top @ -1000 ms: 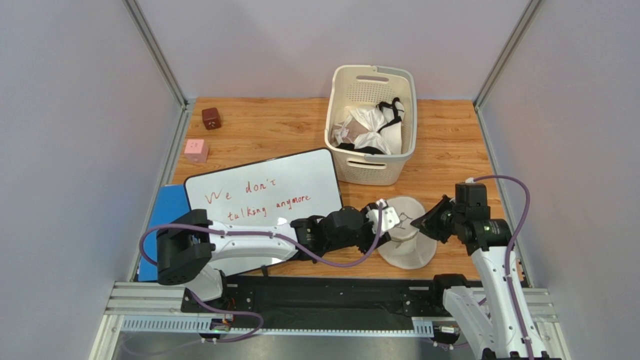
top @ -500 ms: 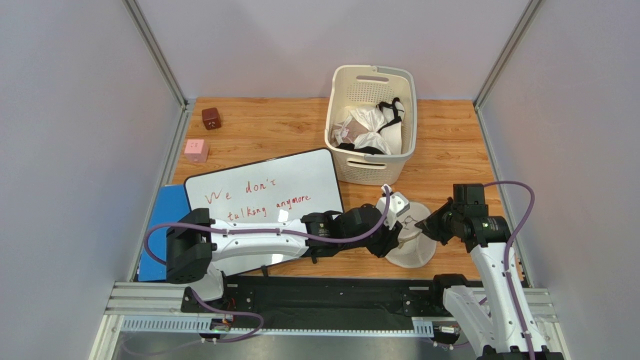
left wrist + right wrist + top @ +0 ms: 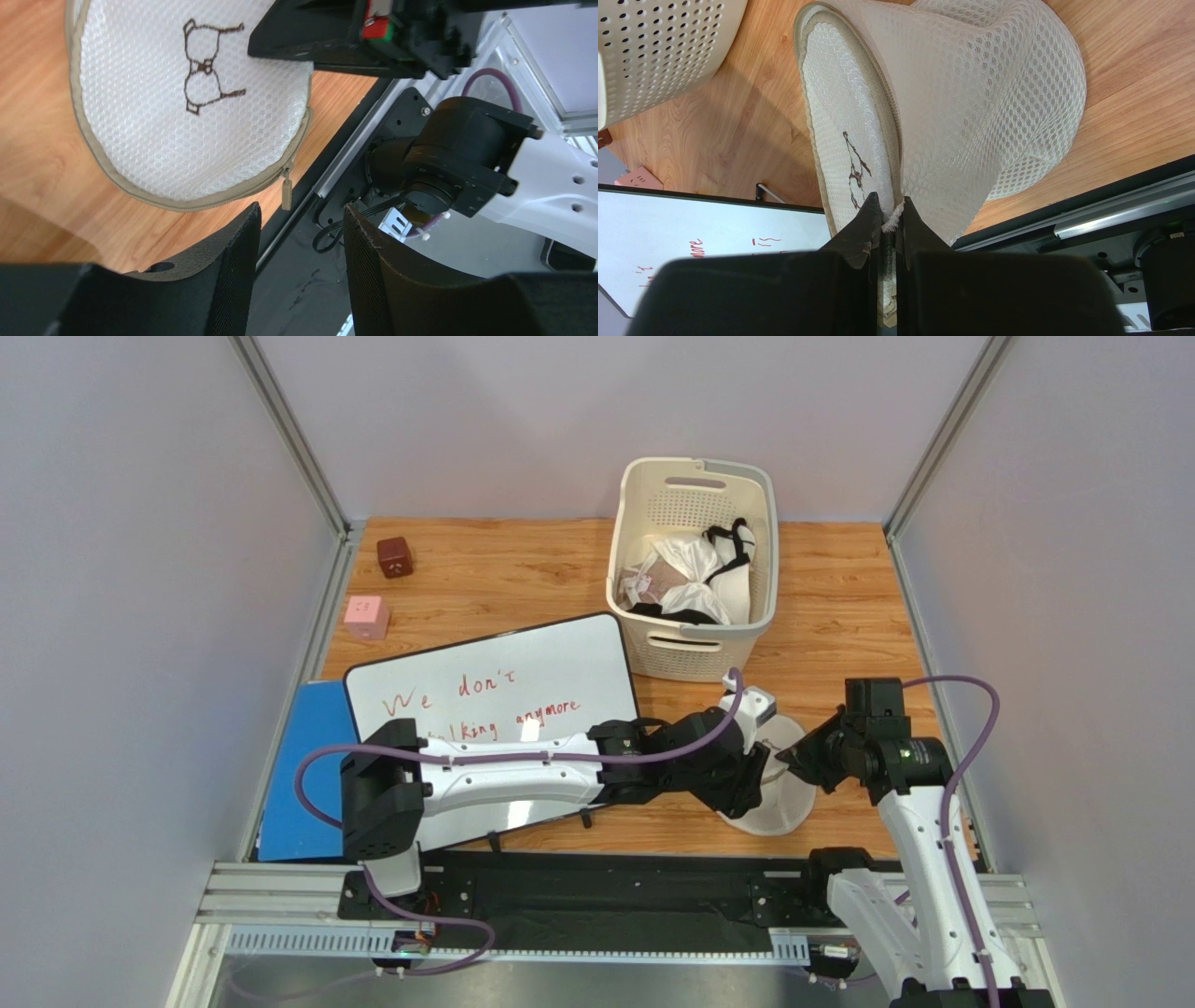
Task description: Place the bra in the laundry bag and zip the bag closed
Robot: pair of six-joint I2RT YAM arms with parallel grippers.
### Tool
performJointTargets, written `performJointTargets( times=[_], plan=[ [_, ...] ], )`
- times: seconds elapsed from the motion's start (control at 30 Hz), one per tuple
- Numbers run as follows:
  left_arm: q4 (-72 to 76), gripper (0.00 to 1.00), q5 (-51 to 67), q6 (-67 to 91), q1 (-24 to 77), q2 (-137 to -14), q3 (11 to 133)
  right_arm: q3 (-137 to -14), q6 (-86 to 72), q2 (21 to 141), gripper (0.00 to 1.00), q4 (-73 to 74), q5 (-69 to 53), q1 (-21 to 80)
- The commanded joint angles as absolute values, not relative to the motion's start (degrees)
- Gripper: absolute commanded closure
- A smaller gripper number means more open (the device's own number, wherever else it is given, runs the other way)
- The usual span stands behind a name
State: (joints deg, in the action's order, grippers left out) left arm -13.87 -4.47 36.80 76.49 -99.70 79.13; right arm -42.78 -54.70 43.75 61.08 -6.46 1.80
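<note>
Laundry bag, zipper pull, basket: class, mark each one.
laundry bag [image 3: 990,91], right wrist view, on its mesh dome
zipper pull [image 3: 286,194], left wrist view, on the hanging tab
basket [image 3: 685,653], top external view, on its front wall

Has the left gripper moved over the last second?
Yes. The left gripper has shifted right, farther from the right edge of the whiteboard, and now sits over the laundry bag.

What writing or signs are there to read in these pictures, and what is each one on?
"We don't" and, below it, "...lking anymore": red handwriting on the whiteboard; the second line's first letters are hidden.
No words, only a brown stitched outline of a bra: on the laundry bag.
Pink cube and brown cube: any marks are too small to read.
</note>
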Motion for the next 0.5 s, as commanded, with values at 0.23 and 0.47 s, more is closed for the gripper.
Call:
performJointTargets(
  times=[0.23,0.47],
  plan=[
    [-22.1,0.55,-5.2,42.5,76.5,-105.0,86.5,-43.9,-55.8,43.4,0.99,61.0,-6.0,1.9],
    [-25.9,0.59,-7.9,43.0,76.5,-108.0,90.3,-43.6,-55.8,43.2,0.99,61.0,-6.2,1.9]
  ],
)
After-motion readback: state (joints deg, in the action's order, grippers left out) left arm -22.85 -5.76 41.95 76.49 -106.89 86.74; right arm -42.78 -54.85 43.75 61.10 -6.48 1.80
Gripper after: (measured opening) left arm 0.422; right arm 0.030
